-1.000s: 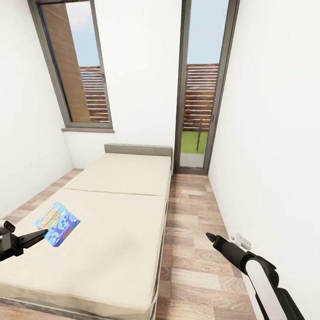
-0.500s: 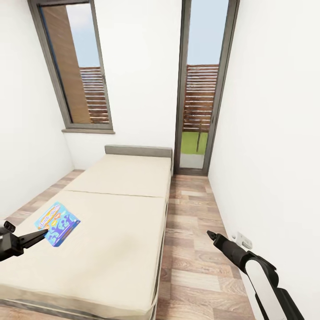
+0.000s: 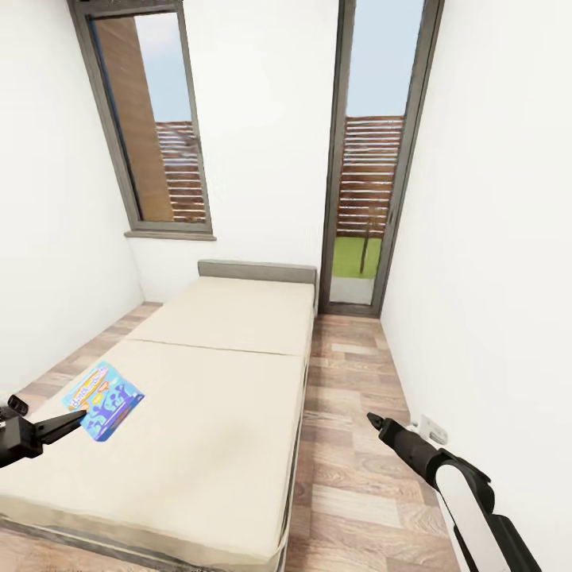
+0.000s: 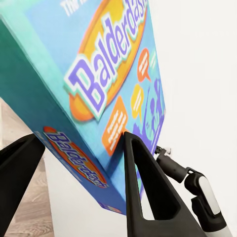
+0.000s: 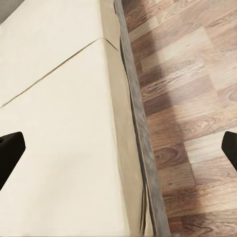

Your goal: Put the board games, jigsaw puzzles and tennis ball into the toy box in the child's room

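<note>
A blue "Balderdash" board game point(image 3: 102, 400) is clamped by its edge in the left gripper point(image 3: 70, 419), held over the bed point(image 3: 214, 381) at eight o'clock. The right gripper point(image 5: 118, 148) is spread apart, empty. Slippage could be caused by the shallow edge grip.

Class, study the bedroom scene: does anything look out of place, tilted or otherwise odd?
One thing stands out: the blue Balderdash board game is not lying flat on the bed. It is tilted in the air, pinched at one edge by the left gripper. The mattress looks smooth, and the right gripper hangs over the wood floor.
</note>
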You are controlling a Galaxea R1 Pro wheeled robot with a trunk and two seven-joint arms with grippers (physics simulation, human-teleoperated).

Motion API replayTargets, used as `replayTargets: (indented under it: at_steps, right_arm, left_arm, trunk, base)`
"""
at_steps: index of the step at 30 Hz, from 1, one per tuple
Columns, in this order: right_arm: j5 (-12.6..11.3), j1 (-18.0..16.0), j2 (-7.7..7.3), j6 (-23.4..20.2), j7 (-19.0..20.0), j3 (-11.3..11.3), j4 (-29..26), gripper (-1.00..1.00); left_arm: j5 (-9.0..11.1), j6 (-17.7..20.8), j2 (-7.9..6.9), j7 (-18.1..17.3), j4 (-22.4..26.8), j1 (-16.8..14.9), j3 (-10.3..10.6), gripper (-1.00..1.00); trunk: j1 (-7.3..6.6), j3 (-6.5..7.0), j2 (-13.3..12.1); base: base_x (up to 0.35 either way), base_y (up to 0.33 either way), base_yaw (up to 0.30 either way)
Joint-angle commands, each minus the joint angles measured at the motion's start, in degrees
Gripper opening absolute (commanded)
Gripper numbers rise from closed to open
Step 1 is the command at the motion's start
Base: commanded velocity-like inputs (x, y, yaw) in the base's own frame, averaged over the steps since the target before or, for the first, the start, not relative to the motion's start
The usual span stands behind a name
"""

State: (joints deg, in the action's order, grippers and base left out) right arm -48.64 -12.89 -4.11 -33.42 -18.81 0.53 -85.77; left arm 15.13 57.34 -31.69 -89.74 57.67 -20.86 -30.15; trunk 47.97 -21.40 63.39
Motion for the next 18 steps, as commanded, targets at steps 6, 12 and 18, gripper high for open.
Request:
replayTargets:
  at_steps: [6,12,18]
  right_arm:
    - [-0.58,-0.03,0.0,-0.07,-0.53,-0.44,-0.03,1.0]
    - [-0.58,-0.03,0.05,0.08,-0.53,-0.52,-0.02,1.0]
    - [-0.66,-0.03,-0.02,1.73,-0.53,-0.61,-0.02,1.0]
  left_arm:
    - [-0.14,0.59,0.04,-0.26,-0.01,-0.06,0.17,-1.0]
    - [-0.17,0.58,0.05,-0.26,-0.01,-0.06,0.2,-1.0]
    - [-0.19,0.58,0.05,-0.26,0.0,-0.05,0.29,-1.0]
  trunk:
    - [-1.32,1.01,-2.37]
    - [-2.64,2.09,-4.78]
    - [-3.96,3.17,-7.19]
  base:
    - [0.0,0.0,0.287]
    - [0.0,0.0,0.156]
    - [0.0,0.0,0.013]
